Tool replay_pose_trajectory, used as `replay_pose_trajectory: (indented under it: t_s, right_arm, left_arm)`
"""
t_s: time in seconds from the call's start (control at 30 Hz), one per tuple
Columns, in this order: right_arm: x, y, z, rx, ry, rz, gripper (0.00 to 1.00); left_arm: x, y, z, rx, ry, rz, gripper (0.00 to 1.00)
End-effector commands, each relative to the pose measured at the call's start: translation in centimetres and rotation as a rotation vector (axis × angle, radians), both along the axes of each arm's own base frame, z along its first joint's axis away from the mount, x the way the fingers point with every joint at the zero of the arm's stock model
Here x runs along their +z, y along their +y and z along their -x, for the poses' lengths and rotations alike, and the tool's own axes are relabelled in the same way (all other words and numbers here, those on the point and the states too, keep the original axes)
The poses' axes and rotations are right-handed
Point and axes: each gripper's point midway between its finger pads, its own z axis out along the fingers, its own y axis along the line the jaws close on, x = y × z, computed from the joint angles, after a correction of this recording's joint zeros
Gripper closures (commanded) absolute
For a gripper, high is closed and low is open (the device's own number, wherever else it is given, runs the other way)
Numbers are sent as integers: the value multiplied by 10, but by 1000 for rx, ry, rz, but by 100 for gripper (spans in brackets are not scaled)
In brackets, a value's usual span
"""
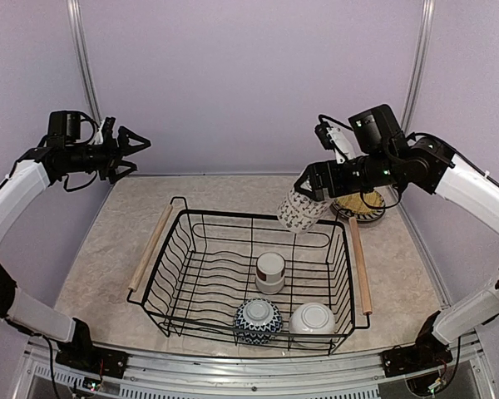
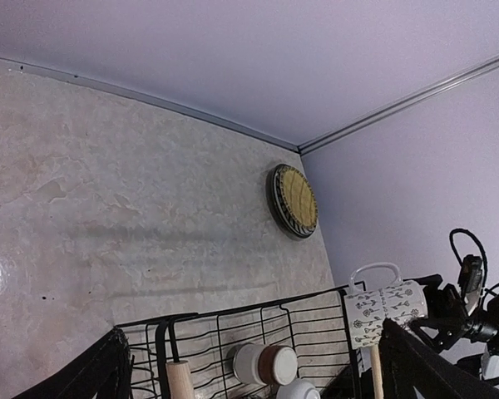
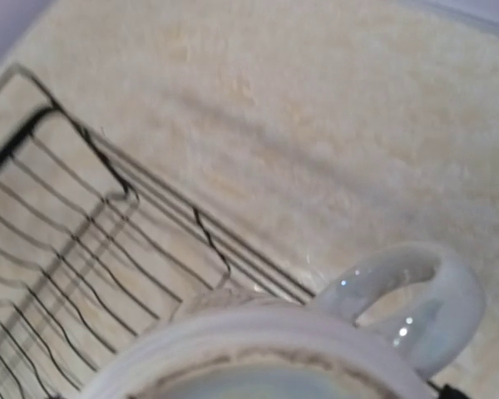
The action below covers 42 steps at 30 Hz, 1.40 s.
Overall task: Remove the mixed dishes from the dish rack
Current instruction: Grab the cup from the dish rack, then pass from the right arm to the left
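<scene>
My right gripper [image 1: 309, 189] is shut on the tall patterned cup [image 1: 300, 211] and holds it in the air over the far right corner of the black wire dish rack [image 1: 180, 274]. The cup's white rim and handle [image 3: 403, 291] fill the right wrist view, hiding the fingers. In the rack are the white cup with brown band [image 1: 270, 271], standing upside down, the blue-patterned bowl [image 1: 258, 321] and the white bowl [image 1: 313, 318], both upside down. The striped plate [image 1: 374, 216] carries the yellow woven mat [image 1: 358, 204] on the table behind the rack. My left gripper [image 1: 135, 150] is open and empty, raised at the far left.
Wooden rod handles run along the rack's left [image 1: 150, 247] and right [image 1: 360, 264] sides. Purple walls close in the table at the back and both sides. In the left wrist view the plate [image 2: 293, 200] lies near the back right corner and the held cup [image 2: 385, 311] hangs over the rack [image 2: 233, 328].
</scene>
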Motion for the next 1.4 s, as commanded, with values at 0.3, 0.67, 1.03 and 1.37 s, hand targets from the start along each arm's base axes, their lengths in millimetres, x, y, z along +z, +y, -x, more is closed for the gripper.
replay_pose_trajectory:
  t_s: [0.3,0.67,1.03,1.37]
  right_arm:
    - [6,46,-10,64,96,-229,100]
    - [-29,94,-26,111,277,-322,100]
    - [-15,118,-36,130,352,-522,100]
    - [-1,118,-42,95,358,-679,100]
  left_arm:
    - [19,-15,10,-80,-67,9,1]
    - [18,-20,11,-98,-63,6,1]
    - [22,-25,15,-123,-71,15,1]
    - [31,-47,30,-166,-76,-9,1]
